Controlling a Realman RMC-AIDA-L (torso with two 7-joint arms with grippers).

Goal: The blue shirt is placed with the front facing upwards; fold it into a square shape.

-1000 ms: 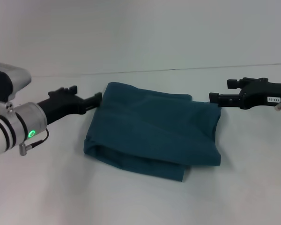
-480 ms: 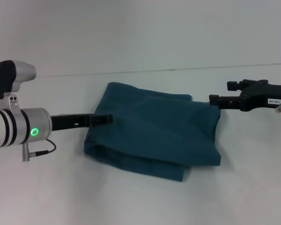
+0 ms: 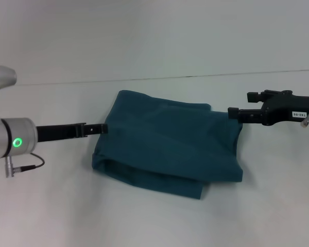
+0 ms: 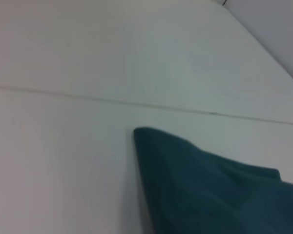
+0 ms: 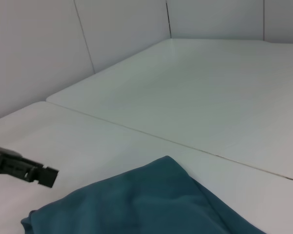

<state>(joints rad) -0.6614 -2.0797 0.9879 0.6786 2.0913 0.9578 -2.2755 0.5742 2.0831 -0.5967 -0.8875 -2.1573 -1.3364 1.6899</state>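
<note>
Shirt: the blue shirt (image 3: 170, 146) lies at the middle of the head view on the white worktop (image 3: 154, 216), already folded into a rough, slightly skewed rectangle with a doubled front edge; no print shows.
Step in hand: judged to be final tidying or release, as the bundle is near square.
Doing it well: draw each tip straight outward and level, so neither side edge drags and opens the fold; the lower right corner looks loosest.
Left hand (image 3: 100, 128): mid-left of the frame, arm level, tip at the shirt's left edge; I cannot tell if it pinches cloth.
Right hand (image 3: 233, 112): upper right, arm level, tip above the shirt's far right corner; its jaws are open.
</note>
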